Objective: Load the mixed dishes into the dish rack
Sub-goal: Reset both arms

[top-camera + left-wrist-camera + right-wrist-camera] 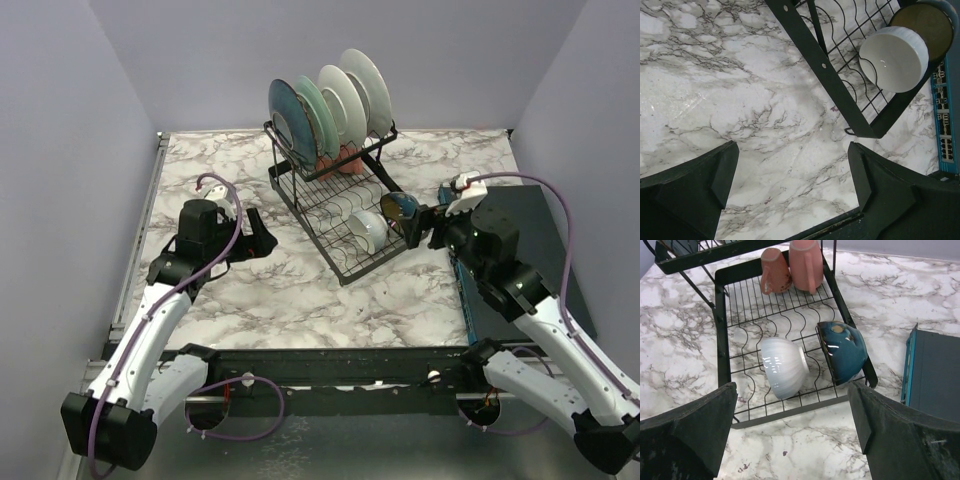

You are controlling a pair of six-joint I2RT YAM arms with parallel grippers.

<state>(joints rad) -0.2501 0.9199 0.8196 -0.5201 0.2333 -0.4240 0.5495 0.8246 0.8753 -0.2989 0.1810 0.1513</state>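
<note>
The black wire dish rack (300, 195) stands mid-table. Several plates stand in its upper basket, a dark teal-blue plate (285, 112) leftmost and a white plate (368, 85) rightmost. Two pink mugs (790, 265) sit at the back of the lower tray. A white bowl (785, 365) lies on its side in the tray. A dark blue bowl (842, 350) leans at the tray's right edge beside it. My left gripper (266, 236) is open over bare marble left of the rack. My right gripper (413, 228) is open just right of the dark bowl, with nothing between its fingers.
A dark teal flat slab (530, 240) lies at the right under my right arm, with its blue edge (908, 365) near the rack's corner. Purple walls close in the table at the back and on both sides. Marble tabletop (290, 290) lies between the arms and the rack.
</note>
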